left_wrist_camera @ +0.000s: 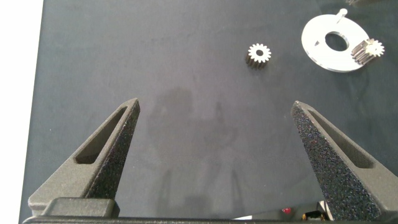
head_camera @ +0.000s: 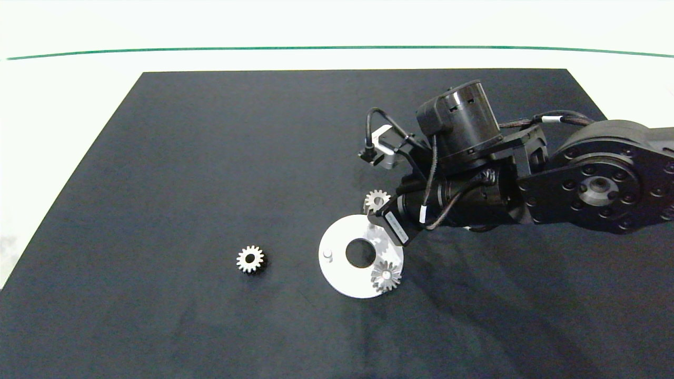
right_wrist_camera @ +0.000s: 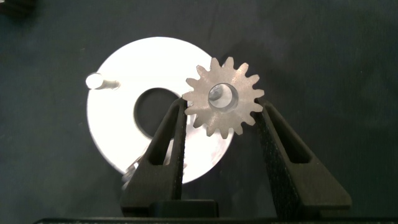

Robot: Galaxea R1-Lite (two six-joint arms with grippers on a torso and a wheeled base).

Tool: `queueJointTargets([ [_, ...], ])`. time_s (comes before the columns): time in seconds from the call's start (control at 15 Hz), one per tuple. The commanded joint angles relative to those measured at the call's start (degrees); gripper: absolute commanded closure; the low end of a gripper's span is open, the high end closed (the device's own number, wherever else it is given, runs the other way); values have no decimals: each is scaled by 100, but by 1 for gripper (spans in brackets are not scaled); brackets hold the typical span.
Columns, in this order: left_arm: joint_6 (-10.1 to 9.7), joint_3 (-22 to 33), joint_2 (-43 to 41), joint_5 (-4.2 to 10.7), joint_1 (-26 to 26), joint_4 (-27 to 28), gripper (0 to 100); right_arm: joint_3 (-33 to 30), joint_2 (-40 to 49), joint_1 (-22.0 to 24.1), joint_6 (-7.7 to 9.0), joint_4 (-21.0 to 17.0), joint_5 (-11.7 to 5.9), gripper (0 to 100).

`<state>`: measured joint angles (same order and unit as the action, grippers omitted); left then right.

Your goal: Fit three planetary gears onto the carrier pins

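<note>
The right gripper (right_wrist_camera: 221, 121) pinches a planetary gear (right_wrist_camera: 222, 98) above the white disc (head_camera: 337, 273), hiding the far pin. One gear (head_camera: 386, 276) sits mounted; another (head_camera: 250, 259) lies left.

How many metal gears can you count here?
3: a loose gear on the dark mat beside the white disc, a seated gear on the disc's pin, a third gear gripped by the right tool above the disc. None seems hidden.
</note>
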<state>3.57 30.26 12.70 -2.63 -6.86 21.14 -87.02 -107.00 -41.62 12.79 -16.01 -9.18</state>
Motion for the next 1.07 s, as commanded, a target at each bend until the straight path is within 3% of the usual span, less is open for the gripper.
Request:
queueJointTargets([
  [0.07,3,7,-13,0,1,4,0,88,135,-101,22,-8,-93,84],
  [0.87,3,7,-49,0,1,13,0,44,-199,-74,22,71,-137,84],
  [1.07,3,15,-49,0,-8,13,0,36,-278,-66,110,177,-146,84],
])
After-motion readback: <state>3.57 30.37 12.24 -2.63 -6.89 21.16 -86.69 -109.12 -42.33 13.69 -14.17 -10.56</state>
